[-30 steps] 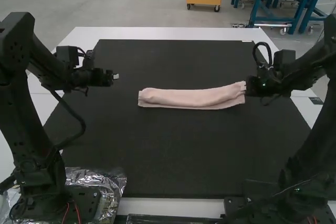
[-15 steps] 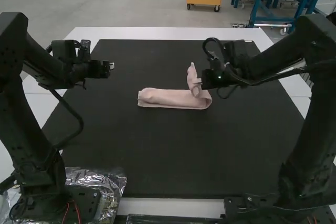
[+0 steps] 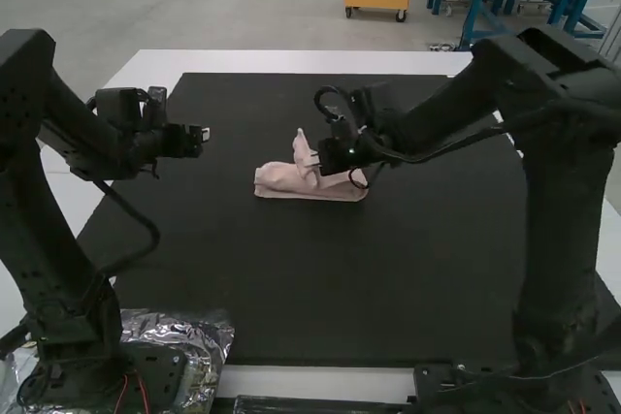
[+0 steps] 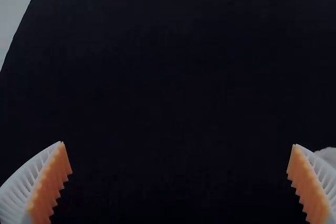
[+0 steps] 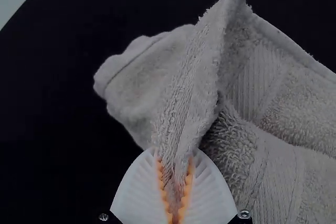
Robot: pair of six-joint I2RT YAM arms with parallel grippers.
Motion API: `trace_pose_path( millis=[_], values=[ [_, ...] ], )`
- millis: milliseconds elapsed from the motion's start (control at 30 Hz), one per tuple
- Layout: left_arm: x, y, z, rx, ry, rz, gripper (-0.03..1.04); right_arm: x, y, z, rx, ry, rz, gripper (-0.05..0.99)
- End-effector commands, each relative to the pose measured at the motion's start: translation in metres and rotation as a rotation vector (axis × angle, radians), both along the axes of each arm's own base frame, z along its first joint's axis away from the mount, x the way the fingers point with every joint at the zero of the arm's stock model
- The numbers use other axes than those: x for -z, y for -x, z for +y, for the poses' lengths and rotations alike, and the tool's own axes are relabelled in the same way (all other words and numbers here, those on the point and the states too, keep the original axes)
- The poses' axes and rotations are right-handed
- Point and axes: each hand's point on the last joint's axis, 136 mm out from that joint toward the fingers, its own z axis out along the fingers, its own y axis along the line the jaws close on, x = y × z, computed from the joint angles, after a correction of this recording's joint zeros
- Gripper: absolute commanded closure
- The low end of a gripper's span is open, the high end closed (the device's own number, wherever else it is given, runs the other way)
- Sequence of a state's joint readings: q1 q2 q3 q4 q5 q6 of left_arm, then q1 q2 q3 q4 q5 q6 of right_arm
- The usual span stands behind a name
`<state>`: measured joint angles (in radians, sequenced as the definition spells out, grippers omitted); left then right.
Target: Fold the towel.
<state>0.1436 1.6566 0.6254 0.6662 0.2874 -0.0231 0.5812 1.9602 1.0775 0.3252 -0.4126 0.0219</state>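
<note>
A pink towel point(image 3: 281, 179) lies as a narrow strip in the middle of the black mat, its right part folded back over toward the left. My right gripper point(image 3: 315, 162) is above it, shut on the towel's raised end, which stands up in a peak. In the right wrist view the ribbed fingers of my right gripper point(image 5: 175, 182) pinch a ridge of the towel point(image 5: 184, 87). My left gripper point(image 3: 204, 135) is left of the towel, over the mat. In the left wrist view my left gripper point(image 4: 179, 156) is wide open, with a bit of towel point(image 4: 329, 155) beyond one finger.
The black mat point(image 3: 291, 288) covers most of the white table point(image 3: 320, 62). Crinkled silver wrapping point(image 3: 209, 336) lies near the left arm's base.
My right gripper has carried the towel's right end leftward, doubling the strip back on itself. The left gripper has shifted slightly to the left.
</note>
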Motion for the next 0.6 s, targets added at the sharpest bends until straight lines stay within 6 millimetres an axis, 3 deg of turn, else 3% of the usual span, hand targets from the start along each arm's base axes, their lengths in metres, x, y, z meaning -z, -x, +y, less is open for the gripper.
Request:
trace_pose_path(
  millis=[0, 433, 467, 567],
  values=[
    [-0.011, 0.002, 0.003, -0.009, -0.019, -0.040, 0.04, -0.011, -0.008, 0.020, -0.012, -0.025, -0.029, 0.96],
    [-0.008, 0.006, 0.004, -0.010, -0.030, -0.043, 0.04, -0.006, -0.019, 0.072, -0.060, -0.056, -0.030, 0.95],
    [-0.008, 0.006, 0.005, -0.012, -0.030, -0.045, 0.04, -0.005, -0.017, 0.076, -0.066, -0.059, -0.015, 0.92],
    [-0.008, 0.006, 0.006, -0.017, -0.034, -0.045, 0.04, -0.007, -0.012, 0.083, -0.076, -0.075, 0.021, 0.48]
  ],
)
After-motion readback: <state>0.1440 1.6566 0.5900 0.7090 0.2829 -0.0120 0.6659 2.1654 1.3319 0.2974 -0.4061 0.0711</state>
